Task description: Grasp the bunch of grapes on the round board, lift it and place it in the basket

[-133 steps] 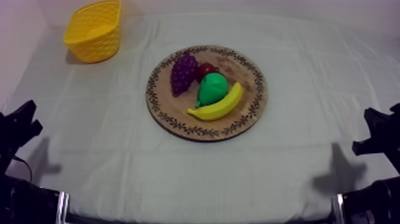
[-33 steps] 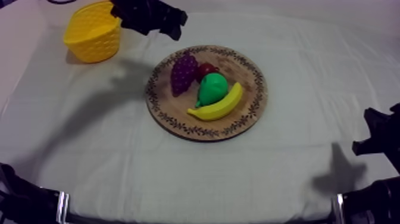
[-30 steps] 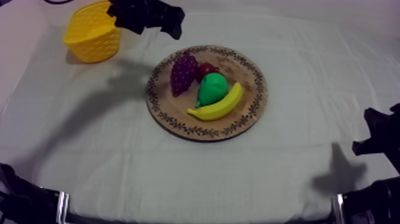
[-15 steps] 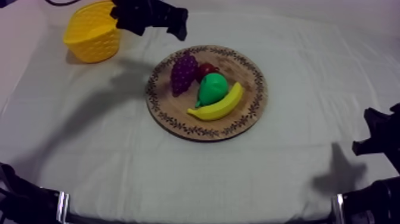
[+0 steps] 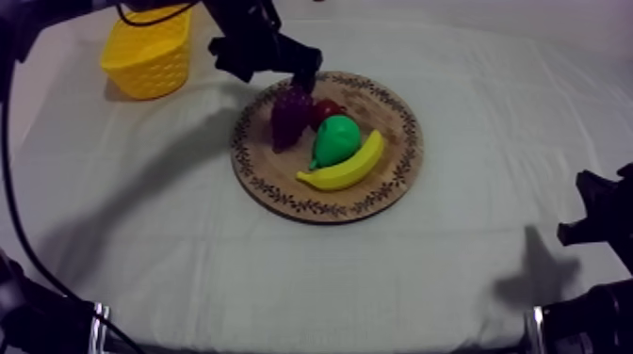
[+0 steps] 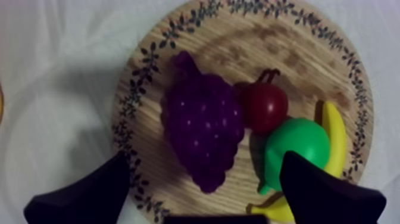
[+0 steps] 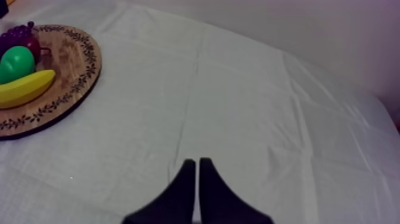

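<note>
The purple bunch of grapes lies on the left part of the round wooden board, touching the small red fruit and next to the green pear. My left gripper hangs over the board's far left rim, just beyond the grapes. In the left wrist view, the grapes lie between my wide-apart fingers, and the left gripper is open and holds nothing. The yellow basket stands at the far left. My right gripper is shut low at the right side.
A yellow banana lies along the pear's near side on the board. In the left wrist view the red fruit, pear and banana crowd the grapes' one side. Bare cloth lies between board and basket.
My left arm has swung from beside the basket toward the board and now hangs over the grapes. Its fingers have opened wide. The fruit and the right arm have not moved.
</note>
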